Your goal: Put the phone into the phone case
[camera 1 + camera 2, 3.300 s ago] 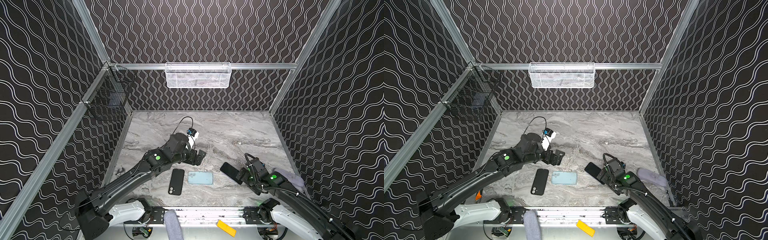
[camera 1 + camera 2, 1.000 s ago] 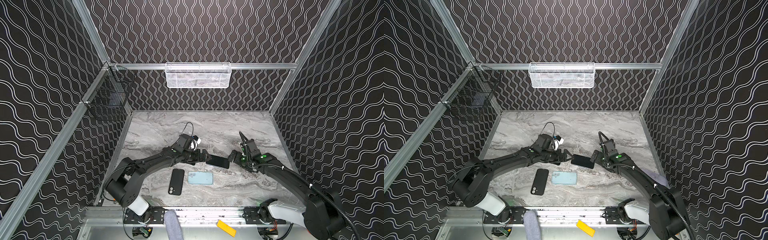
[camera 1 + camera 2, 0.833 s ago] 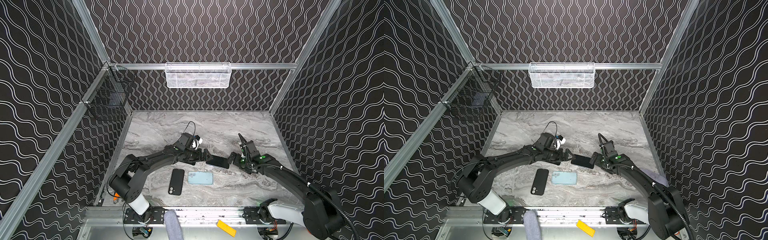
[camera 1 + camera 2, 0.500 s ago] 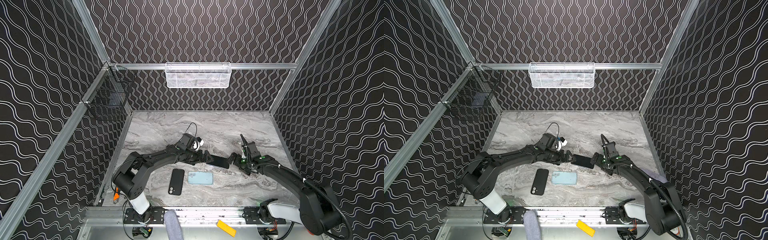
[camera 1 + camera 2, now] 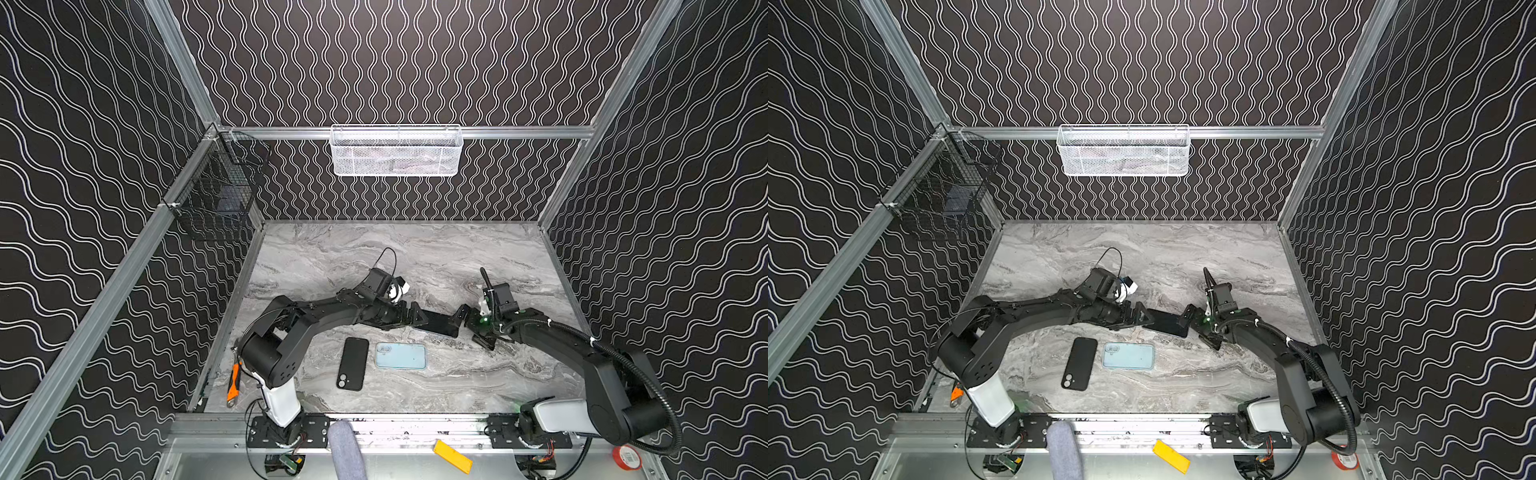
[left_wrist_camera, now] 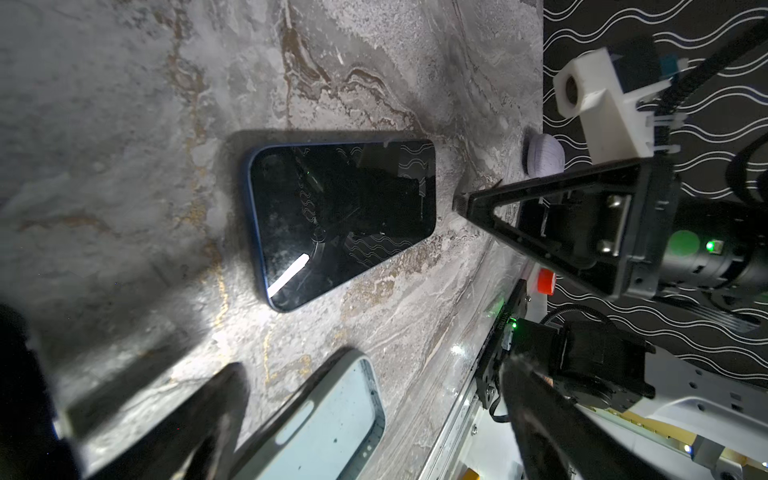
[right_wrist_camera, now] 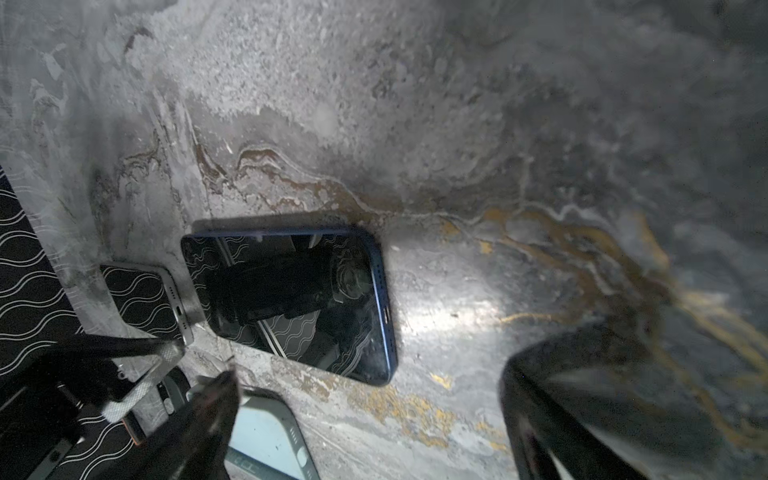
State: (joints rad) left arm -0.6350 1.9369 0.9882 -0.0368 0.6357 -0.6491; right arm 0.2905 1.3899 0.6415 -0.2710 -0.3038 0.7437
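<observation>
The far half of the table [image 5: 395, 253] lies wide open for a pass. Mid-table the phone [image 5: 436, 323] is boxed in, left gripper [image 5: 415, 322] at its left end, right gripper [image 5: 471, 328] at its right, and the blue case [image 5: 401, 356] and a black slab [image 5: 353, 369] block the near side.

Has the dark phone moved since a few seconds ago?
Yes. In a top view the phone moved left and farther back: it was off to the right of the light blue case, and now lies flat just behind the case's right end.
</observation>
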